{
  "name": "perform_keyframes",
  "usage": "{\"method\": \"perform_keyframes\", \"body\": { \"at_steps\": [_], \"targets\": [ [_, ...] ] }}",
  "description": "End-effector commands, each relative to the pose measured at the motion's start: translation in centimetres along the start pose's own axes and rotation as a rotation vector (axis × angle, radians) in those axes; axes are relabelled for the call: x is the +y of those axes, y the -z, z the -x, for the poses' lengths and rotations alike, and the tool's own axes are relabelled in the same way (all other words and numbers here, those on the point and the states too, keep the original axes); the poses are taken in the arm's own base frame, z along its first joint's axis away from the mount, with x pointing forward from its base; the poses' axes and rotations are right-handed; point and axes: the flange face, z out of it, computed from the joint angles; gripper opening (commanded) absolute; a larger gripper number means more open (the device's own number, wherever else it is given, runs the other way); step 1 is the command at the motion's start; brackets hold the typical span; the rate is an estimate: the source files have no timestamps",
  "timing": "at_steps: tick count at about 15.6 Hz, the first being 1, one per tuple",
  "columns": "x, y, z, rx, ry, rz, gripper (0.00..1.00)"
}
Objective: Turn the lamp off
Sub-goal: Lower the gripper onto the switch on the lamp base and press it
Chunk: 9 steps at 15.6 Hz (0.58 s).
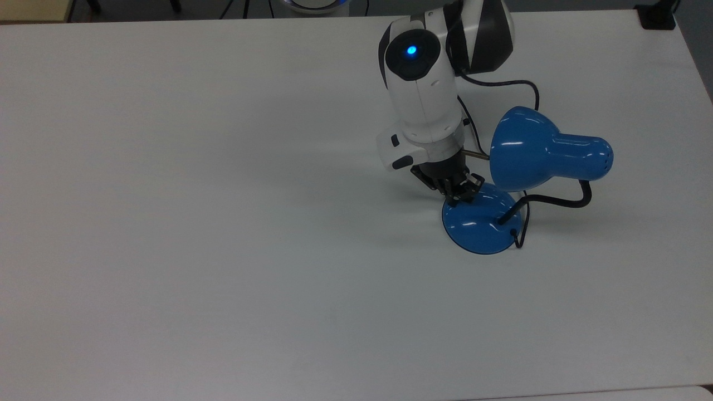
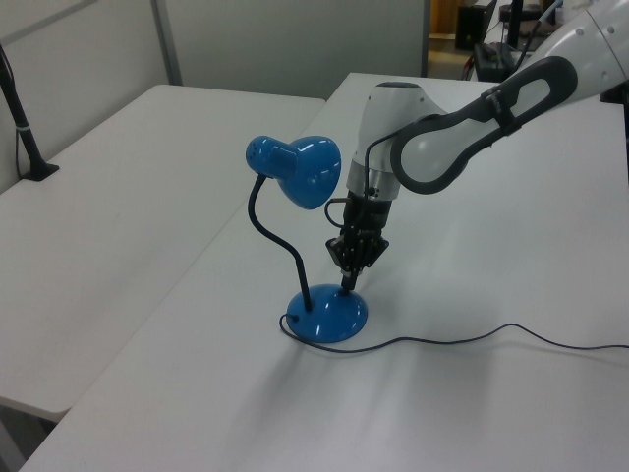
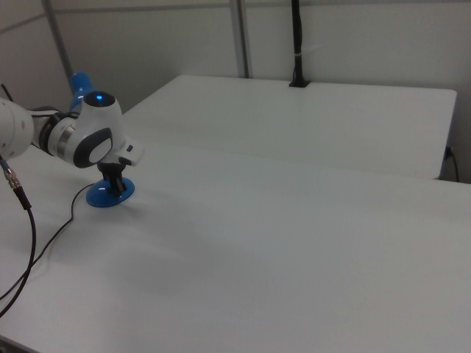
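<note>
The lamp stands unlit on the white table [image 1: 223,234]. Its glossy blue shade [image 1: 535,147] hangs on a black bent gooseneck [image 1: 557,201] over a round blue base [image 1: 482,228]. In the left view the shade [image 2: 305,169] is above the base [image 2: 329,317]. My gripper [image 1: 458,196] points down, shut with nothing held. Its black tips are at the base's edge nearest the arm, seen in the left view [image 2: 348,285] and the right view [image 3: 114,187]. I cannot tell whether they touch the base. The switch is hidden.
The lamp's dark cord [image 2: 462,339] trails from the base across the table toward the left view's right. A second white table [image 2: 118,187] stands beside this one, with a black post [image 2: 25,128] clamped at its edge. Bare tabletop stretches over the top view's left half.
</note>
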Motion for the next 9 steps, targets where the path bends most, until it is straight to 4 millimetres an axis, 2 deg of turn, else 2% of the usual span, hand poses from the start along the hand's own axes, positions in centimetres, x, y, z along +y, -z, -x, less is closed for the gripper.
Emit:
{"method": "perform_keyframes", "body": {
  "at_steps": [1, 4, 9],
  "targets": [
    [1.6, -0.9, 0.3, -0.012, 0.022, 0.024, 0.00],
    [2.1, 0.2, -0.5, 0.002, 0.017, 0.023, 0.00],
    [1.6, 1.7, -0.5, 0.009, 0.020, 0.007, 0.00]
  ]
}}
